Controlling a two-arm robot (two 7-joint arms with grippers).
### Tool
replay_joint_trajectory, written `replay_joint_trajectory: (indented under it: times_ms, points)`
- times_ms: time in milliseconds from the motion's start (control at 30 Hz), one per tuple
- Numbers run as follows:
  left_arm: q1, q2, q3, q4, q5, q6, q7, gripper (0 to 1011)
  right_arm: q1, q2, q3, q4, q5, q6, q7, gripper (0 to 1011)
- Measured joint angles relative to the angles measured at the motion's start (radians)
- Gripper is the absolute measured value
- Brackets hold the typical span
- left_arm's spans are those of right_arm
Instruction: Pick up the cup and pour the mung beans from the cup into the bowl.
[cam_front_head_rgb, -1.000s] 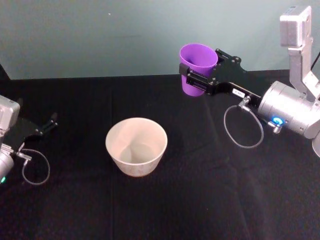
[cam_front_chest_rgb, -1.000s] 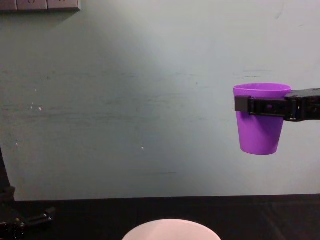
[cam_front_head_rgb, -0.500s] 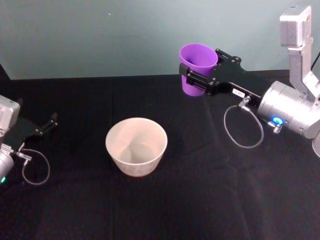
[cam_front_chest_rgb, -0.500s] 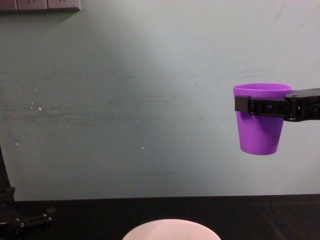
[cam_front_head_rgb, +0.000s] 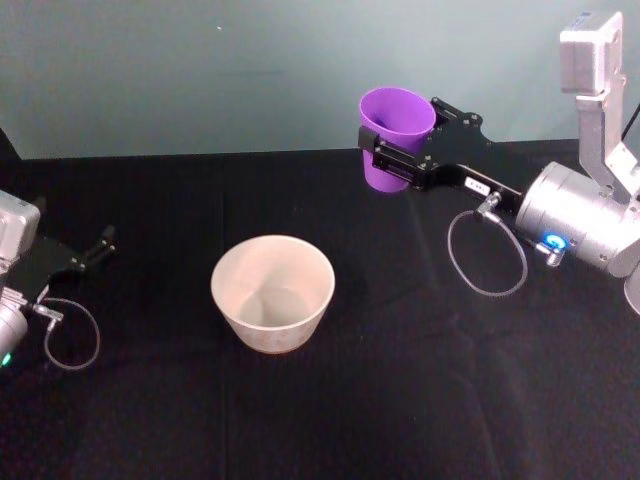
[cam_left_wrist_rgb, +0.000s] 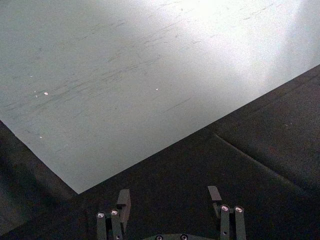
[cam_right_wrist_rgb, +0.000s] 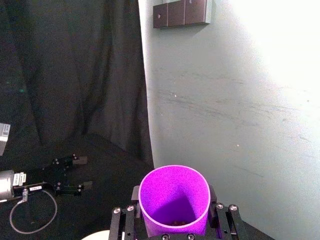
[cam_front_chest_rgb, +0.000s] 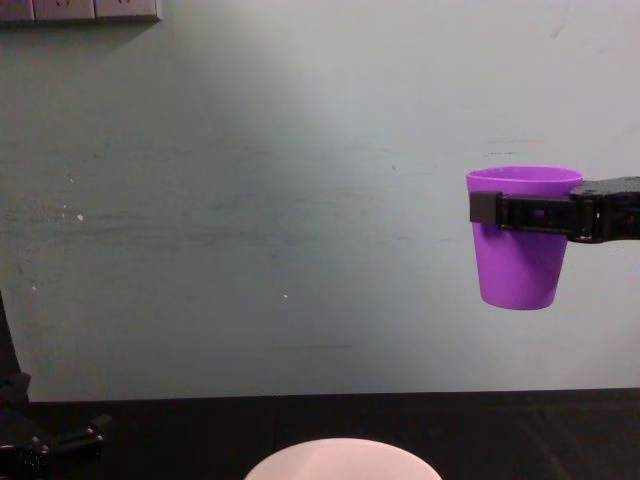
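Grip unchanged: right gripper clamps upright purple plastic cup, wide pinkish-white bowl low to its left, unpoured; left gripper parked.

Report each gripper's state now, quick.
Left gripper: open, holding nothing.
Right gripper: shut on the cup, held upright in the air.

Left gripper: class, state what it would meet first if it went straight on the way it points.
Probably the pale teal wall; over the black tablecloth the left gripper has a free path.
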Motion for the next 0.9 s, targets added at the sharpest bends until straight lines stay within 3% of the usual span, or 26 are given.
replay_joint_trajectory:
  times_ms: [900]
  points:
    - [0.000, 0.000, 0.000, 0.000, 0.000, 0.000, 0.000, 1000, 0.000, 0.000, 0.000, 0.000, 0.000, 0.000, 0.000, 732]
